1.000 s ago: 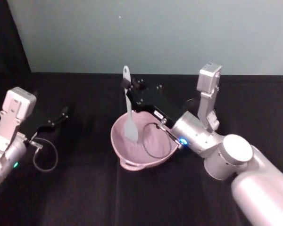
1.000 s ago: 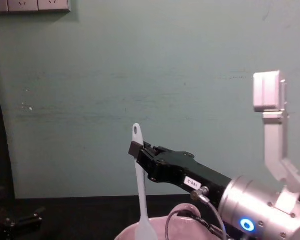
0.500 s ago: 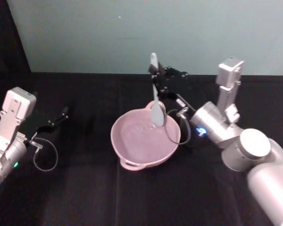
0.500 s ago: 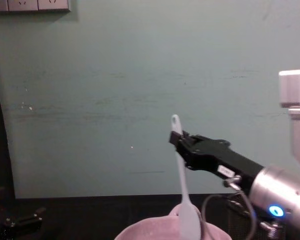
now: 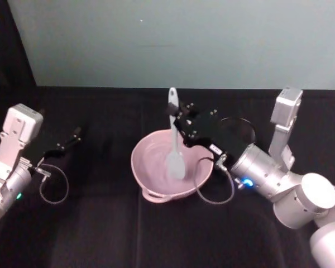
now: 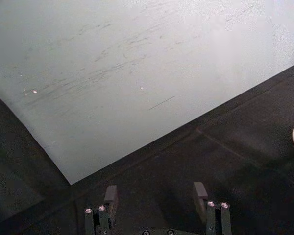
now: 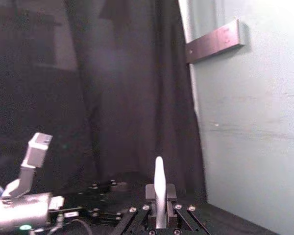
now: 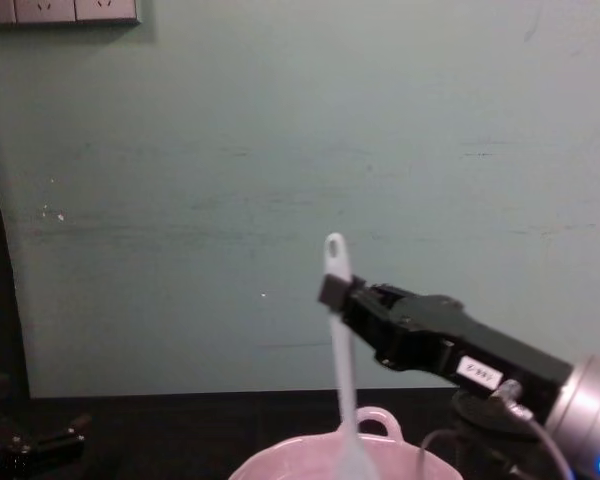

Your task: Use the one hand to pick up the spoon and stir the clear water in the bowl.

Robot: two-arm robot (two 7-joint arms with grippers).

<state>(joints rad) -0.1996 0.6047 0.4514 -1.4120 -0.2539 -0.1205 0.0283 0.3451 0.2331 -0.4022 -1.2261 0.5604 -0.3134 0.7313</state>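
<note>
The pale pink bowl point(image 5: 135, 167) sits mid-table, and its rim point(image 8: 280, 464) and loop handle point(image 8: 376, 419) show low in the chest view. The white spoon point(image 5: 173, 146) stands nearly upright, its blade down inside the bowl and its holed end up point(image 8: 335, 250). My right gripper point(image 5: 177, 118) is shut on the spoon's handle point(image 7: 159, 183) above the bowl's far side. Over the table's left side, well away from the bowl, my left gripper point(image 5: 73, 135) is parked with its fingers point(image 6: 110, 195) open and nothing between them.
A black wire-mesh cup point(image 5: 238, 130) stands behind my right wrist, right of the bowl. The right arm's cable point(image 5: 214, 192) loops down by the bowl's right rim. A second cable loop point(image 5: 52, 185) lies by my left arm. A green wall backs the black table.
My right gripper swung the spoon from the bowl's left side to its far right rim, then back toward the middle, with the blade now inside the bowl. The left arm stayed still.
</note>
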